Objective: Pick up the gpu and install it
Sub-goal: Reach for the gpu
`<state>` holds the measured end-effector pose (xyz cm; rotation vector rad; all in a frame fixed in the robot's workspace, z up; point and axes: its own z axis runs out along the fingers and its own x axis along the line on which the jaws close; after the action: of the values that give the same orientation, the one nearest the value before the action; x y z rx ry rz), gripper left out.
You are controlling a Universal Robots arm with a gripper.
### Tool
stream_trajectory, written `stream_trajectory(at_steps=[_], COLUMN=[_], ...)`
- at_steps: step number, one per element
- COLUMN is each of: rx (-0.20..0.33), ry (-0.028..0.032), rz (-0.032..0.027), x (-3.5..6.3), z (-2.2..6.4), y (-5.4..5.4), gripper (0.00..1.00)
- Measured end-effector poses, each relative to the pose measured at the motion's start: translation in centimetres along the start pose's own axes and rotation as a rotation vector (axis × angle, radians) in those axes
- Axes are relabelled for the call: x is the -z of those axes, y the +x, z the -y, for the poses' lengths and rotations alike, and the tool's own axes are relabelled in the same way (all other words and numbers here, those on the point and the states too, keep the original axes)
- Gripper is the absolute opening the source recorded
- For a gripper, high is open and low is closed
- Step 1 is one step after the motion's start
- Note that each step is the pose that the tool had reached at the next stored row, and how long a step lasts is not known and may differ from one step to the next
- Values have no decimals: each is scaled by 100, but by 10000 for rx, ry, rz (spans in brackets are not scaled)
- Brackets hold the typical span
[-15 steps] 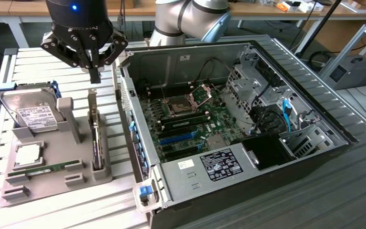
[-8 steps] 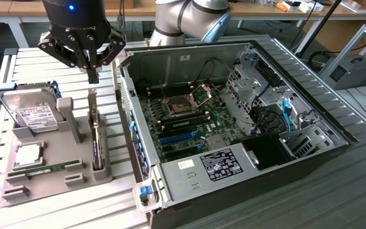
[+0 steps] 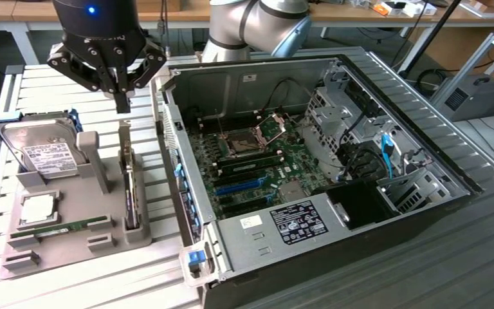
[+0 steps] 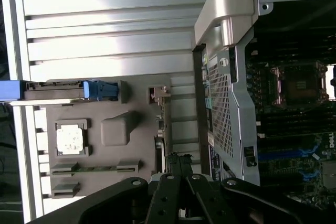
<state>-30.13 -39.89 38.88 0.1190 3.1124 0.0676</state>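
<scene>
Thin dark gpu [image 3: 128, 180] stands on edge in gray holder [image 3: 84, 201].

Slatted table [image 3: 15, 84] | on it — grey holder tray [image 3: 62, 248] | open computer case [image 3: 221, 80]

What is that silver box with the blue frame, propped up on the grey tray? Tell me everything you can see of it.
It is a hard drive: a flat silver box, metal by its look, with a white printed label on its broad face and a blue frame, apparently plastic, along its sides. It leans tilted with the label facing up, at the grey holder's end farther from the camera, on the exterior view's left. Its lower edge sits in the holder. Nothing else touches it.
</scene>
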Motion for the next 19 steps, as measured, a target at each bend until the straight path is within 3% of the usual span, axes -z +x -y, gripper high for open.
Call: stream_trajectory(at_steps=[11,19], rx=[-1,0], ry=[0,0], rz=[-1,0], x=[2,6], z=[11,106], y=[68,72], gripper=[11,11])
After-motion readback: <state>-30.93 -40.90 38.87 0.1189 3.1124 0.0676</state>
